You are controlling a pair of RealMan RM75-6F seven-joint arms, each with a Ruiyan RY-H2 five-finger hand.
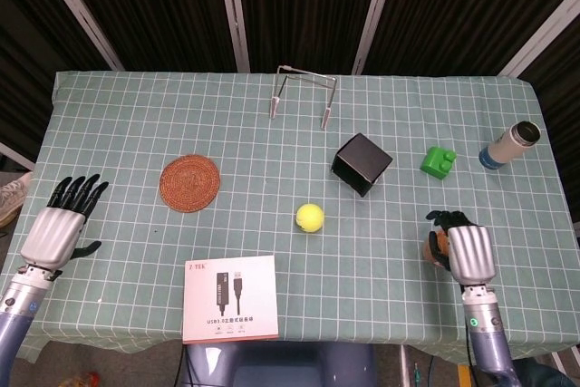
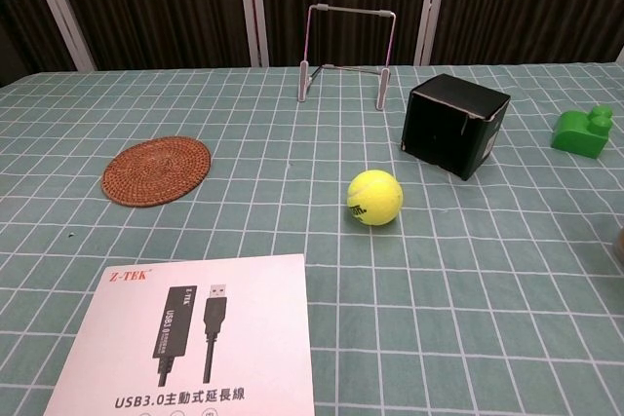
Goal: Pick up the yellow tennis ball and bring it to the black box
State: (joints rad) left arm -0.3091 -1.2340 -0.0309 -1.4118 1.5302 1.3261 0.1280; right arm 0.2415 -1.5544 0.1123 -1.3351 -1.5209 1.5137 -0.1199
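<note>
Chest view: yellow tennis ball (image 2: 374,197) (dark logo) resting near black box (image 2: 456,125).

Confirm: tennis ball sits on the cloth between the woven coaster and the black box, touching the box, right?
Not touching. The chest view shows the yellow tennis ball resting apart from the black box, with bare cloth between them. The rest holds: in the head view it sits between the woven coaster and the box.

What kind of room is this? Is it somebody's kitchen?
Probably not a kitchen; more likely a robot practice lab. Unrelated things sit spread over a checked tablecloth: a yellow tennis ball, a black box, a green toy block. Dark curtains hang behind.
</note>
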